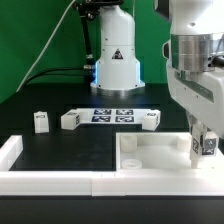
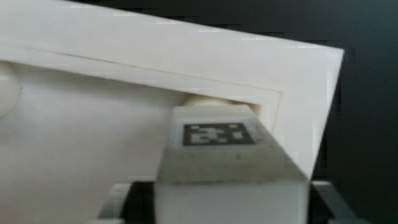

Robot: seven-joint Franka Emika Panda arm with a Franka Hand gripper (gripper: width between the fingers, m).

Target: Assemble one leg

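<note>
Large white tray-like panel (image 1: 150,152) sits near, at the exterior view's right, on the black table (image 1: 60,150). Gripper (image 1: 203,147) is over the panel's right end, jaws clamped on the leg (image 1: 206,146); in the wrist view the leg (image 2: 221,140) sits at the panel's (image 2: 107,120) corner socket. Marker board (image 1: 112,116) lies farther back, mid-table. Three loose legs (image 1: 70,120) lie beside it.

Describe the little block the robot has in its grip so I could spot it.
Start at the big white tray at the front of the black table. Above its corner on the exterior view's right hangs the end effector, holding one leg. The three other legs lie loose farther back.
</note>
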